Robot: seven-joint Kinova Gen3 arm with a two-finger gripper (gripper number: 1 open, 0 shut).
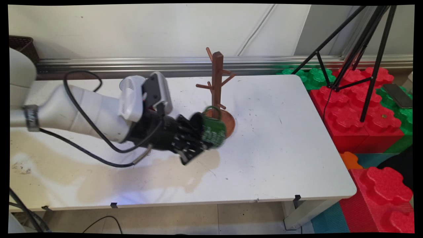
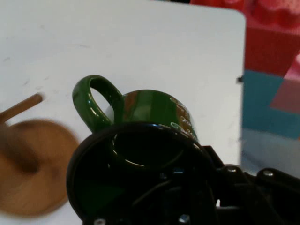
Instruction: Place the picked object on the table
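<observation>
**Arm holds green mug tilted beside wooden tree**

A white table (image 1: 281, 148) fills the main view, shaded tan along its near left side. Red and green foam blocks (image 1: 357, 109) are stacked past its right edge, with a black tripod (image 1: 363, 59) standing on them.

The white arm (image 1: 82, 112) reaches in from the left, low over the table, with black cables looping beneath it.

A brown wooden tree (image 1: 217, 76) stands upright near the table's middle, toward the far side. Its pegs are bare, and its round base (image 1: 230, 123) rests flat on the table.

The mug (image 1: 214, 130) is down near the table top, just in front of that base and overlapping its near left rim in the main view. Whether mug and base touch cannot be told.

The gripper (image 1: 201, 134) is clamped on the mug at its rim. In the hand view the mug's open mouth faces the camera, and the black linkage covers its lower lip.

The mug is tilted. Its long axis slants down toward the bottom, in line with the gripper: mouth back toward the arm, bottom pointing away toward the table's right. The handle (image 1: 211, 108) stands up on top, toward the tree's trunk. In the hand view the handle (image 2: 89, 101) arches at the upper left, with the blurred base (image 2: 33, 168) just beyond it.
</observation>
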